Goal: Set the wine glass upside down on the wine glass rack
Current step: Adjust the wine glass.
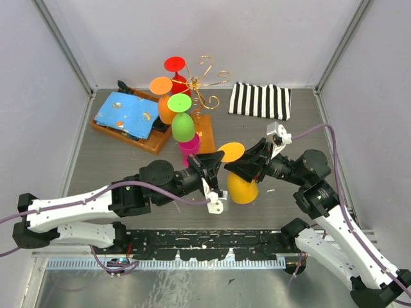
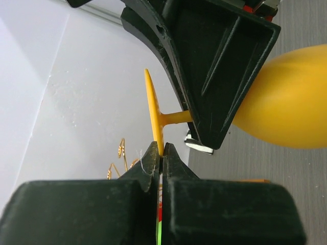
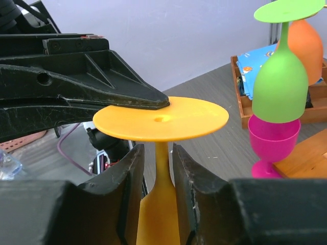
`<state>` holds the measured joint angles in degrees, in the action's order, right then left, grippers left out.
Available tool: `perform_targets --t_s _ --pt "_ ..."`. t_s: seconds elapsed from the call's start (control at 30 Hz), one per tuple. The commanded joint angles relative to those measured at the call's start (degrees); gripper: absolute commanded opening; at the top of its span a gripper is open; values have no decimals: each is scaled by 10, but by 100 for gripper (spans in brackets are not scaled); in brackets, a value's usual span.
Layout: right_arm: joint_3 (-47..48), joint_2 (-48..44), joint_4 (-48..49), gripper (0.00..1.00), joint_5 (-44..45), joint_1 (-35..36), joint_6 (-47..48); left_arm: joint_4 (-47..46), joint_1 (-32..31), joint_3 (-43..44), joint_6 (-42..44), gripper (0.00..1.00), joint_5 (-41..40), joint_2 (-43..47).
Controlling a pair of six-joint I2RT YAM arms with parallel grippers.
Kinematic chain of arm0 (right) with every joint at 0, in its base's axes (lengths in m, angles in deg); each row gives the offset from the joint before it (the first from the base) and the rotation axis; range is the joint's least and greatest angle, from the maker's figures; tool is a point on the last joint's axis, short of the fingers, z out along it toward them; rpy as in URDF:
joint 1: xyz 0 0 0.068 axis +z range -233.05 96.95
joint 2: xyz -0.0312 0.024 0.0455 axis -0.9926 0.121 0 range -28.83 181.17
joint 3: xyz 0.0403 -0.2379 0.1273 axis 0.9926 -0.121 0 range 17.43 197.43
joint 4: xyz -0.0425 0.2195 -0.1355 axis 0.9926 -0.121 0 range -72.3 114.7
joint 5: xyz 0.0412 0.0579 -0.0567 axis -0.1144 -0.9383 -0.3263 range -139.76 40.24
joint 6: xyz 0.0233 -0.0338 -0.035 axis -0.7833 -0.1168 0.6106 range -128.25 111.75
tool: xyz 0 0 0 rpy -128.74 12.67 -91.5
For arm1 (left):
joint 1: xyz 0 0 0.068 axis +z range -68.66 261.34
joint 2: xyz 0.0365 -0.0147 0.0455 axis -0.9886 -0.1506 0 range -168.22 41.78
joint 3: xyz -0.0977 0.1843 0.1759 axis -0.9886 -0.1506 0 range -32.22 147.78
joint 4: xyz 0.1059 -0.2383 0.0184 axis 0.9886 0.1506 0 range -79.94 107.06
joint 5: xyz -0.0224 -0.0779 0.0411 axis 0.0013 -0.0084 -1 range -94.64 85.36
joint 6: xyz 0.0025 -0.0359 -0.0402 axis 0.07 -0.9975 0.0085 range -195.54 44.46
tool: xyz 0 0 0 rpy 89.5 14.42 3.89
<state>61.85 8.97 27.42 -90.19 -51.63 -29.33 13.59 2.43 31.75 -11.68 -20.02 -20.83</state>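
- The left pincer [image 1: 216, 173] sits at the end of an arm stretched high from the near left toward the middle of the tabletop, its 2 fingers [image 2: 171, 158] closed tight on the rim of a thin disc.
- The right pincer [image 1: 239, 168] reaches in from the right, facing the left one; its 2 fingers [image 3: 127, 178] flank a narrow stem.

Pale lavender-grey walls [image 1: 257, 38] enclose a grey wood-grain table [image 1: 115, 163] on three sides, with metal frame posts [image 1: 64, 45] in the far corners.
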Motion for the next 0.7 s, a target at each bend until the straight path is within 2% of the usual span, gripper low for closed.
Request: perform_targets --t_s 0.0,0.2,0.43,0.5,0.67 --pt "-9 -10 78 36 24 3 -22 -42 -5 27 1 0 -46 -10" --pt "-60 -37 166 41 44 3 -47 -60 -11 30 1 0 -63 -14" --pt "-81 -45 184 42 62 3 -48 -64 -15 37 4 0 -71 -16" --pt "-85 -46 183 38 67 3 -48 -64 -17 37 3 0 -70 -15" --pt "-91 -45 188 14 69 3 -46 -64 -20 39 6 0 -72 -12"
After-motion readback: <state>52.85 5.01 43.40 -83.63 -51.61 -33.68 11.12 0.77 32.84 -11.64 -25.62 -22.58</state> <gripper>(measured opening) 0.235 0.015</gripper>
